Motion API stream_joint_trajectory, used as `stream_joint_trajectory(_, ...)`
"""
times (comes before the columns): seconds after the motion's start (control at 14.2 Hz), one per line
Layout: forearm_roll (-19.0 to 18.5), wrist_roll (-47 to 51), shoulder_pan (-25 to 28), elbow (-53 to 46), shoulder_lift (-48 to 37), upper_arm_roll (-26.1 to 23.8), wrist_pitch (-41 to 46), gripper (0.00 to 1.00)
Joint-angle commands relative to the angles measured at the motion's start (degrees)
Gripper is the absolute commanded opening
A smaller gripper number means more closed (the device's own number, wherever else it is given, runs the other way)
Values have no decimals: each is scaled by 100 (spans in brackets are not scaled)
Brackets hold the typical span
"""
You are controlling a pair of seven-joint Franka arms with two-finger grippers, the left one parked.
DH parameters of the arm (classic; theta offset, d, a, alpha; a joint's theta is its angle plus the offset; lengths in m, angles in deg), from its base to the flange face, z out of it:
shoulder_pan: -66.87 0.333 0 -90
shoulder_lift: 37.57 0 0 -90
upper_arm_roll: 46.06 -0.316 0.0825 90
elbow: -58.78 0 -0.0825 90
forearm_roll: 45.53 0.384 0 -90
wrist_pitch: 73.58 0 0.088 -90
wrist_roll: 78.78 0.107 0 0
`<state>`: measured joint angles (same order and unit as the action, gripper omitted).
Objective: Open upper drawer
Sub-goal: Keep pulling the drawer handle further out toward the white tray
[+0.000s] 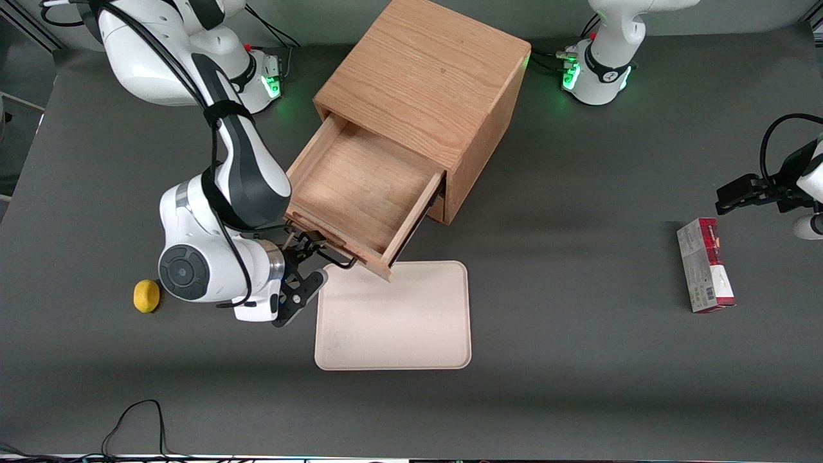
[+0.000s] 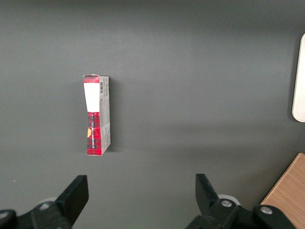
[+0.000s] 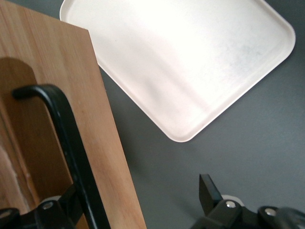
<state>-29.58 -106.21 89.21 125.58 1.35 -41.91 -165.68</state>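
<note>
The wooden cabinet (image 1: 424,71) stands in the middle of the table. Its upper drawer (image 1: 360,186) is pulled far out toward the front camera, and its bare inside shows. The drawer's front panel (image 3: 90,119) carries a dark bar handle (image 1: 337,262) (image 3: 71,157). My right gripper (image 1: 307,263) (image 3: 138,188) is at that front panel, open. One finger (image 3: 71,198) sits by the handle bar, and the other finger (image 3: 207,191) hangs well clear of it over the grey table. Nothing is held. The lower drawer is hidden under the upper one.
A pale tray (image 1: 393,321) (image 3: 190,62) lies flat just nearer the front camera than the drawer front, its far edge under the drawer's corner. A yellow lemon (image 1: 146,296) sits beside the working arm. A red box (image 1: 704,265) (image 2: 96,117) lies toward the parked arm's end.
</note>
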Motion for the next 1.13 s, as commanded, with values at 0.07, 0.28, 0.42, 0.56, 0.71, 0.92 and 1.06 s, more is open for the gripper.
stream_joint_trajectory(0.07, -22, -438, -160, -396, 230, -19, 87, 100)
stream_joint_trajectory(0.28, -39, -465, -169, -422, 257, -10, 8, 100)
stream_joint_trajectory(0.42, -39, -474, -256, -554, 345, -10, -1, 100)
stream_joint_trajectory(0.56, -39, -605, -274, -616, 389, -10, -9, 100)
stream_joint_trajectory(0.71, -31, -632, -379, -642, 424, -19, -27, 100)
stream_joint_trajectory(0.92, -31, -641, -415, -678, 424, -19, -27, 100)
stream_joint_trajectory(1.06, -30, -641, -415, -686, 424, -19, -18, 100)
